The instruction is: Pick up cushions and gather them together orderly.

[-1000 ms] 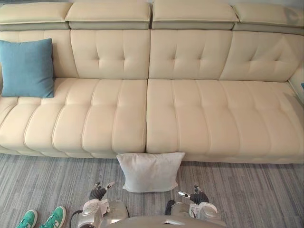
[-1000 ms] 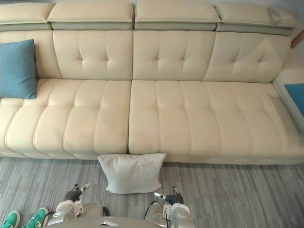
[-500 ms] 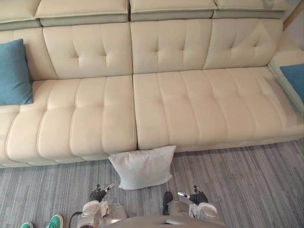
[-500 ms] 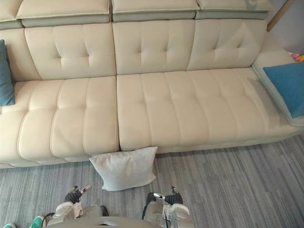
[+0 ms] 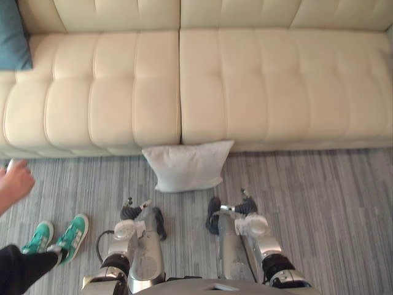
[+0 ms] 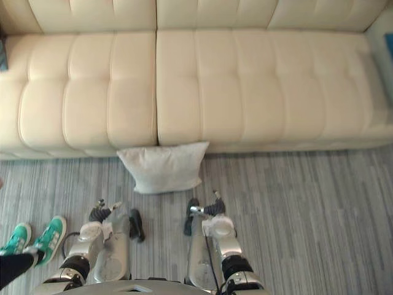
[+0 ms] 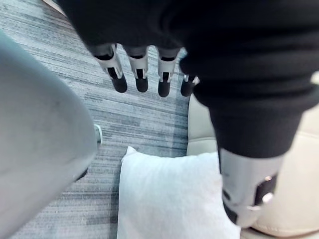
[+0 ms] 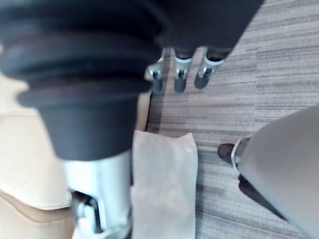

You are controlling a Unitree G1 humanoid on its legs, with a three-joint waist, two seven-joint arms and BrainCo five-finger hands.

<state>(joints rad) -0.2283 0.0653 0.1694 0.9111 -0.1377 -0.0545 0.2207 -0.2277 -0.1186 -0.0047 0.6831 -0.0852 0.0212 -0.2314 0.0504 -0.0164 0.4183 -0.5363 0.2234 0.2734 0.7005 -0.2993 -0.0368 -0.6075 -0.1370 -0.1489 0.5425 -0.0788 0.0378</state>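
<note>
Up close, wrist views show left hand (image 7: 139, 69) and right hand (image 8: 180, 74) fingers straight, empty; left eye view catches a blue cushion (image 5: 12, 34).

left hand (image 7: 164, 74) + right hand (image 8: 180, 74): black ribbed wrist covers, silver fingers (image 7: 118, 72) with dark tips, silver thumbs low in frame

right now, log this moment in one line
white cushion: on floor against sofa front, not picked up | left hand: open, empty | right hand: open, empty | blue cushion: on sofa, left end
</note>
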